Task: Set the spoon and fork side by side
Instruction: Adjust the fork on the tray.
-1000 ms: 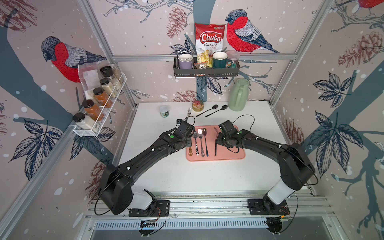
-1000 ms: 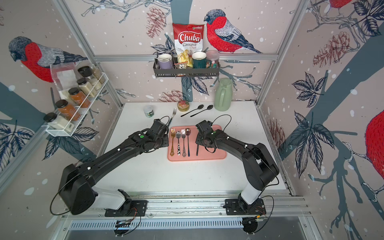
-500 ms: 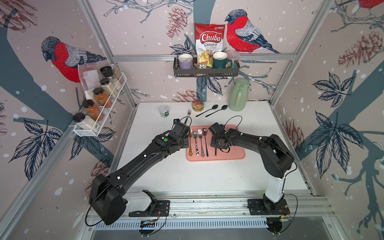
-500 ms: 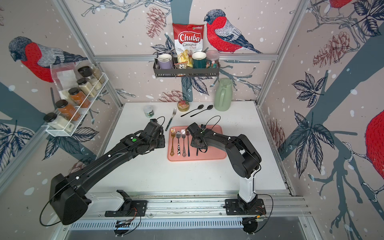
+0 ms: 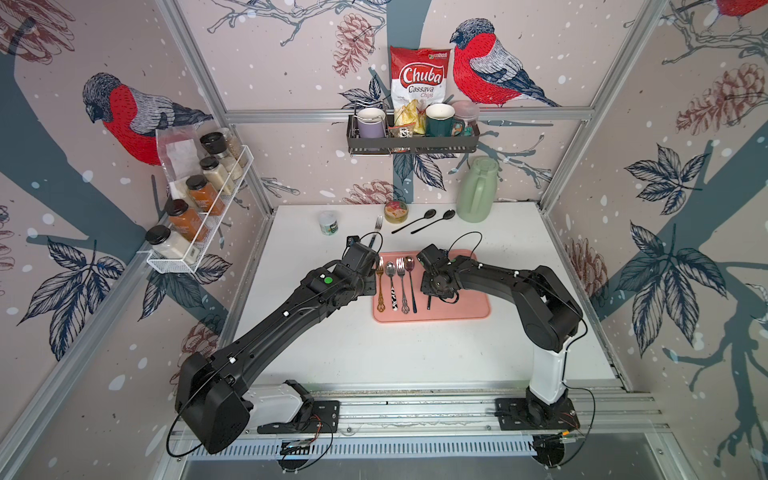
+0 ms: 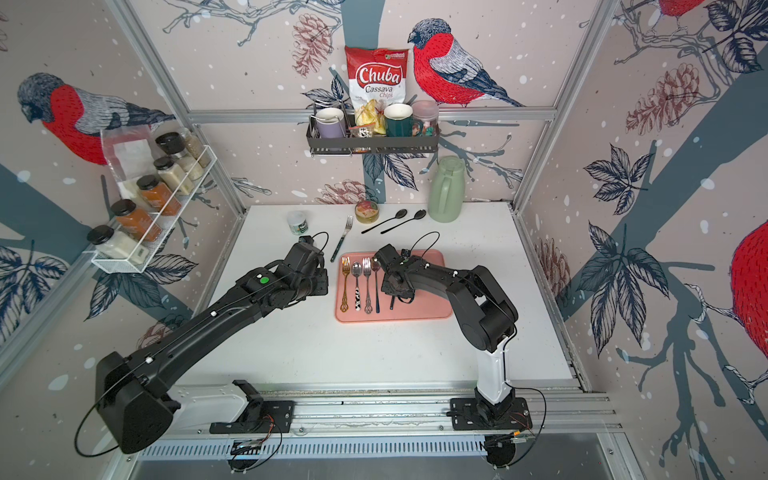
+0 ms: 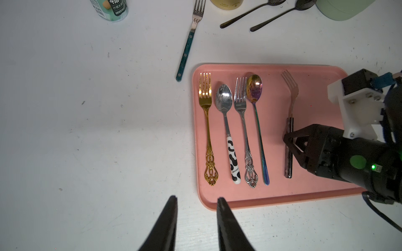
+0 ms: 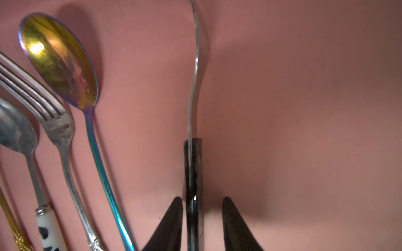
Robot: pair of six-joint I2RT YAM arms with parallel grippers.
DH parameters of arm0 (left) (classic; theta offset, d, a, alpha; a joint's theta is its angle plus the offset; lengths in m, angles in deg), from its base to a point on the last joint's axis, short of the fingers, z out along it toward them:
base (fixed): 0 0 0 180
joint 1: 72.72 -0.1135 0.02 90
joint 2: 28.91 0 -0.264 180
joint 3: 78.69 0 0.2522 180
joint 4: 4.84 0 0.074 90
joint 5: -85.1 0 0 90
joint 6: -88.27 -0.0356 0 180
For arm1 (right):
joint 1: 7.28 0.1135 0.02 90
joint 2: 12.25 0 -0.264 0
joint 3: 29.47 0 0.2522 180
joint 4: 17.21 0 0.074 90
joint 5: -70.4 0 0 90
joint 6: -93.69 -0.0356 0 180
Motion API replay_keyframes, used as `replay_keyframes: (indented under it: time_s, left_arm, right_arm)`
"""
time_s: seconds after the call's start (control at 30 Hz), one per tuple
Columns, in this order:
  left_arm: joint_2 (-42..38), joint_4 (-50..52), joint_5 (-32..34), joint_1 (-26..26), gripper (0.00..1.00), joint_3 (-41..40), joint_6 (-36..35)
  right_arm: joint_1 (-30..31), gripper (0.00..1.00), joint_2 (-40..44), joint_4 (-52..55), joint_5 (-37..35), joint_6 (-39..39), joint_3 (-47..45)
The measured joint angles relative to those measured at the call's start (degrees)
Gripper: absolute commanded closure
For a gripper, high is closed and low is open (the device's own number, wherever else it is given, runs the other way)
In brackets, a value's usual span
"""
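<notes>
Pink tray (image 7: 274,121), on the white worktop (image 7: 87,130). Contents, in a row on the side towards my left arm, handles parallel and each piece just beside the next: gold fork (image 7: 205,95), cow-patterned spoon (image 7: 224,100), silver fork (image 7: 240,95), iridescent spoon (image 7: 254,87). The dark-handled fork (image 7: 290,93) lay on the same tray, parallel to the iridescent spoon but apart from it, and turned up on its edge. My right fingers (image 8: 171,221) were spread to either side of its handle, one just against it and the other clear of it, so nothing was pinched. My left fingers (image 7: 167,219) were spread and held nothing, over the worktop at the tray's edge. Off the tray, towards the back: a teal-handled fork (image 7: 187,47) and two black spoons (image 7: 245,14) (image 7: 278,16).
</notes>
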Motion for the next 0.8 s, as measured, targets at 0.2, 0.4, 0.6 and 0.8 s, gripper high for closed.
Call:
replay_keyframes:
  time_s: [0.2,0.4,0.6,0.8]
  left_arm:
    - [0.02,0.11,0.11,0.0,0.68,1.03,-0.39]
    - [1.42,0.09,0.26,0.0,0.68,1.84,-0.74]
    - [1.79,0.07,-0.15,0.0,0.69,1.84,-0.76]
    - [1.4,0.09,-0.09,0.0,0.68,1.81,-0.79]
  right_arm:
    - [-0.17,0.92,-0.11,-0.13,0.0,0.28,-0.24]
    - [-0.96,0.99,1.75,-3.54,3.91,3.52,-3.13]
    - [-5.64,0.99,4.15,-12.68,14.16,7.82,-8.9]
    - [-6.73,0.99,4.79,-19.02,25.97,11.08,-12.15]
